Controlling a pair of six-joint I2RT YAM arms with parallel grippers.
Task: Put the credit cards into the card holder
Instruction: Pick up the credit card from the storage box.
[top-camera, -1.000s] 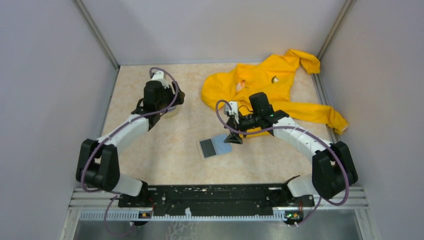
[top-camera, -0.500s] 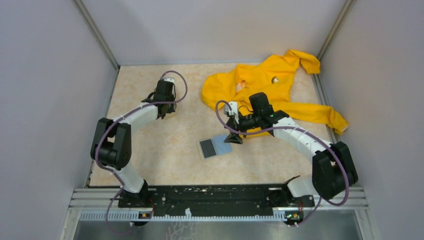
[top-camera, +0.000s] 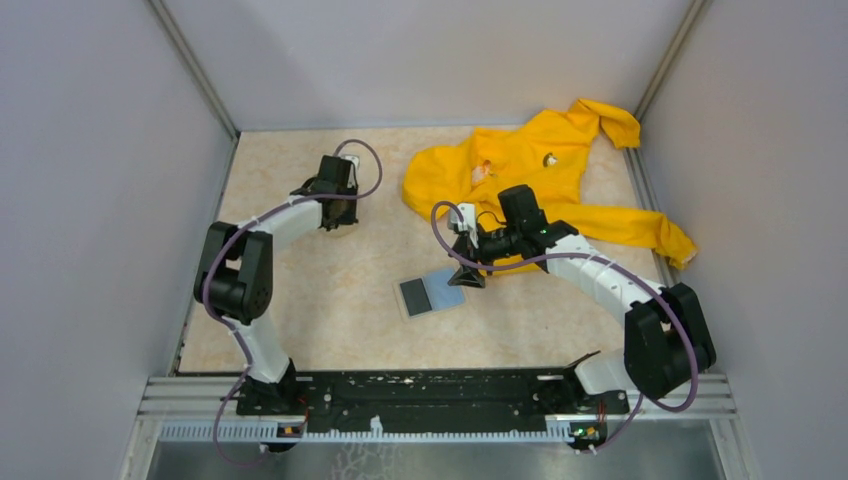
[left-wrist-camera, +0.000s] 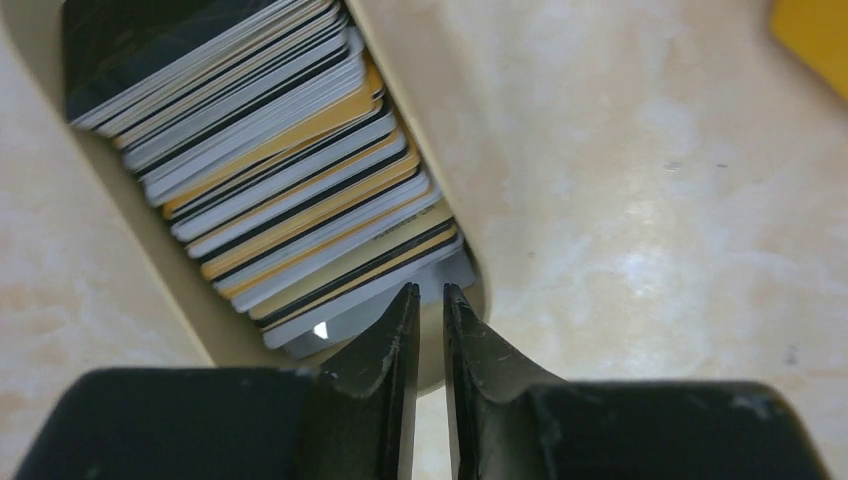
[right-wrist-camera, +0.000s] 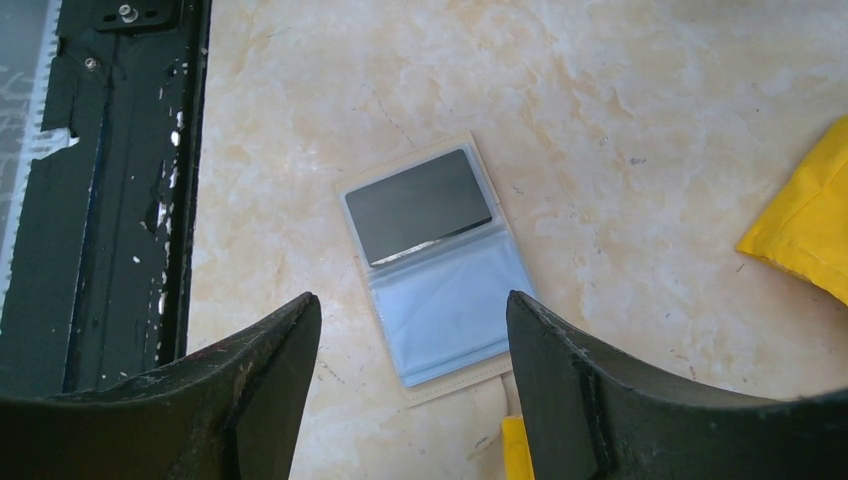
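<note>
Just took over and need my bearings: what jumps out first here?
A yellow garment sprawls across the far right of the table. At centre lies the open card holder, a dark grey card in one pocket and the other, light blue pocket empty, under the wide-open right gripper. Far left, the nearly closed left gripper hangs at one end of a beige tray packed with cards.

A crumpled yellow garment (top-camera: 540, 165) lies spread across the far right corner of a beige marble-patterned table (top-camera: 330, 310), one sleeve trailing along its right edge. Plain grey walls (top-camera: 90, 150) enclose the table on three sides; a black rail (top-camera: 430, 390) runs along its near edge.
</note>
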